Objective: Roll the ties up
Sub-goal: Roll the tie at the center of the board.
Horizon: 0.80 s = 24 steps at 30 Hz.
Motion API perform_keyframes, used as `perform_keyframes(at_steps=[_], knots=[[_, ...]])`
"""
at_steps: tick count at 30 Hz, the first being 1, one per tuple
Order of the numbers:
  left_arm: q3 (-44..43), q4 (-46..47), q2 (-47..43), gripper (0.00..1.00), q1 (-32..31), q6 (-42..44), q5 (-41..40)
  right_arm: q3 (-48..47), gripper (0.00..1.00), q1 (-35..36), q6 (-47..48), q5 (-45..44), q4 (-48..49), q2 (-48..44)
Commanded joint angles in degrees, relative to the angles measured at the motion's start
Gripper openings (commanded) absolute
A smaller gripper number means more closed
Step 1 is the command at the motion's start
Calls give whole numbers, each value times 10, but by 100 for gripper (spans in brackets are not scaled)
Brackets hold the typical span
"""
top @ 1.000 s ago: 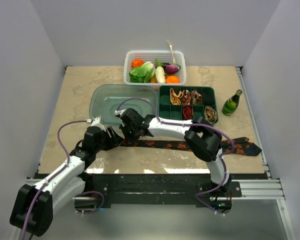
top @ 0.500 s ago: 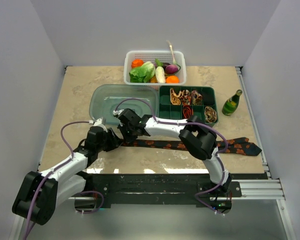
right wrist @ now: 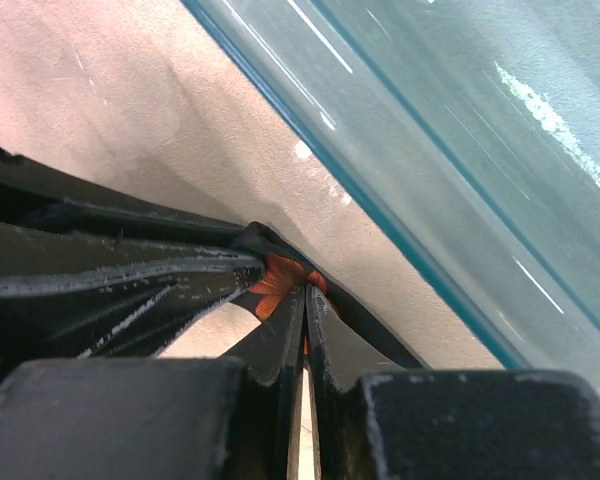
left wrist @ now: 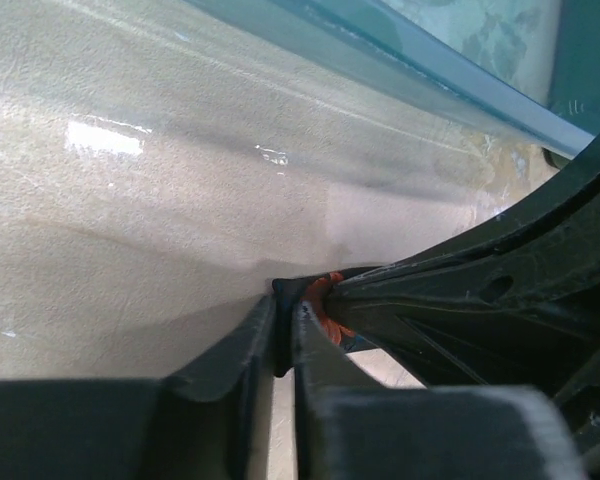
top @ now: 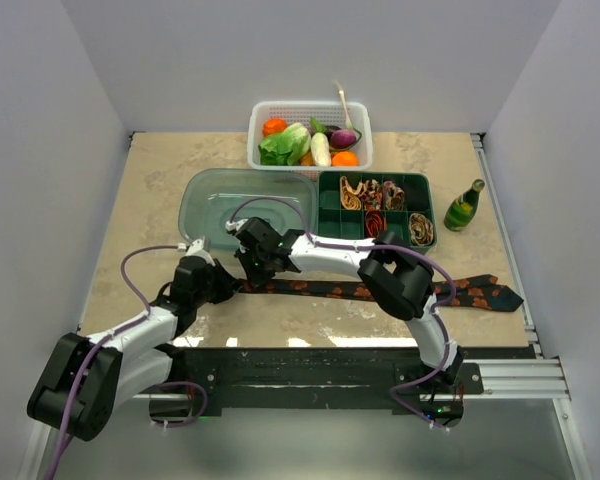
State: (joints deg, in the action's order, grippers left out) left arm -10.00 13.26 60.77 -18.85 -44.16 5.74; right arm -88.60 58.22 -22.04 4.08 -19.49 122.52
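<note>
On the table, left gripper and right gripper pinch shut on the soft, likely slippery tie at its narrow end.

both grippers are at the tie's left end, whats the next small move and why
Probably turn that tip over toward the right to start the first coil. The left gripper and right gripper both look shut on the black tie's narrow end, and the rest lies flat, unrolled, along the table.
</note>
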Motion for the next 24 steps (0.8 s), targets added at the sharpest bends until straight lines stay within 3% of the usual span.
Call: perform_keyframes(at_steps=[1,10,24], knots=[[-11,14,1,0,3,18,-6,-3,7,2,4,-5,-5,-39],[-59,-82,-7,0,3,45,2,99,5,1,-18,-40,95,-103],[-88,-164,-76,0,3,54,2,98,4,1,-25,-8,122,-66]])
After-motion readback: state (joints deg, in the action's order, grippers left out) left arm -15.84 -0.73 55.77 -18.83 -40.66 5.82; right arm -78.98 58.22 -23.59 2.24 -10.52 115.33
